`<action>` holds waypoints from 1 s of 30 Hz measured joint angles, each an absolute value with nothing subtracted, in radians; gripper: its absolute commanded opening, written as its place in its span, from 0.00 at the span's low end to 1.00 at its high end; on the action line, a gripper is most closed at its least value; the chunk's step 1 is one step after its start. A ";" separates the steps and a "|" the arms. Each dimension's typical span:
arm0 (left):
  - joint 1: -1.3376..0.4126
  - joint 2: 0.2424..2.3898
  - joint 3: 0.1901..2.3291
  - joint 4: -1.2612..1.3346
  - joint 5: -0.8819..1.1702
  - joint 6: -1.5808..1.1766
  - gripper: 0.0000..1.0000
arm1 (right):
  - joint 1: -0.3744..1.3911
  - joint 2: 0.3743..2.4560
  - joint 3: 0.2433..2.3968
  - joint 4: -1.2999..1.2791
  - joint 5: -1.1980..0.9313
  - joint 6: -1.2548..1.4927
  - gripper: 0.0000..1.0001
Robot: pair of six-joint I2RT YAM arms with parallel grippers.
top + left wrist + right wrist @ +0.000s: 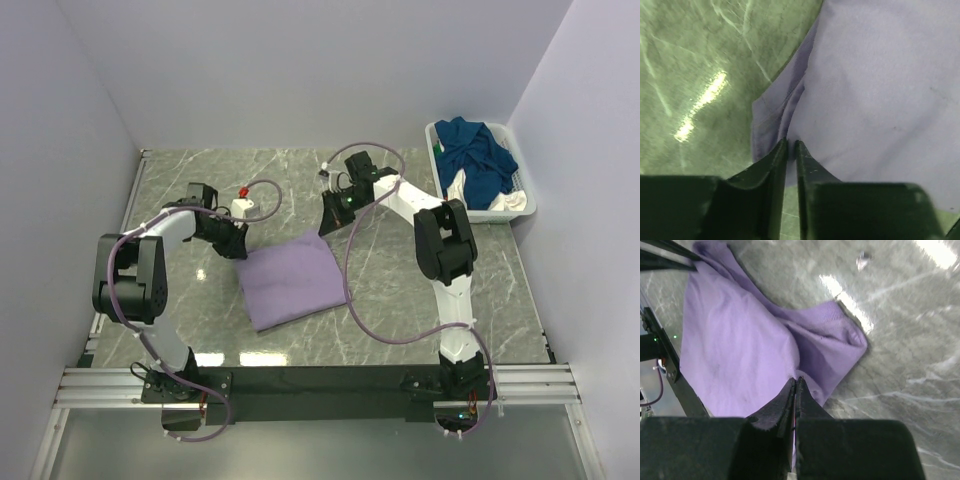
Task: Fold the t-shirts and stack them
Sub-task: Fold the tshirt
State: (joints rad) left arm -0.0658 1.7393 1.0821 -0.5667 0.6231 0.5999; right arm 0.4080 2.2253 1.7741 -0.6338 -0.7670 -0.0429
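A pale lilac t-shirt (290, 282) lies folded into a rough rectangle in the middle of the table. My left gripper (236, 245) is at its far left corner, shut on a pinch of the lilac cloth (880, 85). My right gripper (328, 222) is at its far right corner, shut on the cloth (735, 355), with the ribbed collar (832, 315) bunched just beyond the fingertips. Dark teal-blue t-shirts (478, 160) and a white one (458, 186) lie heaped in the basket at the back right.
The white slatted basket (520, 205) stands at the table's back right corner. The marble table (420, 300) is walled on the left, back and right. Purple cables loop from both arms over the table, one (352, 310) beside the shirt's right edge.
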 measured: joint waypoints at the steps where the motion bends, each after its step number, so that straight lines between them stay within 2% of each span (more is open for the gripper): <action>1: -0.066 1.739 1.085 -0.568 0.622 0.608 0.14 | 0.408 2.223 1.760 -0.632 -0.767 -0.043 0.00; 4: -0.066 1.755 1.111 -0.583 0.618 0.628 0.01 | 0.408 2.206 1.700 -0.628 -0.768 -0.042 0.00; 5: -0.066 1.766 1.125 -0.589 0.617 0.632 0.01 | 0.408 2.196 1.673 -0.625 -0.768 -0.043 0.00; 11: -0.066 1.855 1.232 -0.617 0.615 0.665 0.01 | 0.411 2.132 1.530 -0.613 -0.779 -0.039 0.00; 17: -0.066 1.858 1.246 -0.642 0.625 0.722 0.01 | 0.416 2.060 1.463 -0.606 -0.805 -0.022 0.00; 30: -0.040 1.733 1.226 -0.702 0.645 0.802 0.01 | 0.414 2.026 1.644 -0.643 -0.724 -0.086 0.00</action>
State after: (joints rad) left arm -0.0399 1.7329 1.2259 -0.7017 0.6449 0.8024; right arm 0.4141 2.0262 1.6444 -0.6434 -0.7242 -0.0856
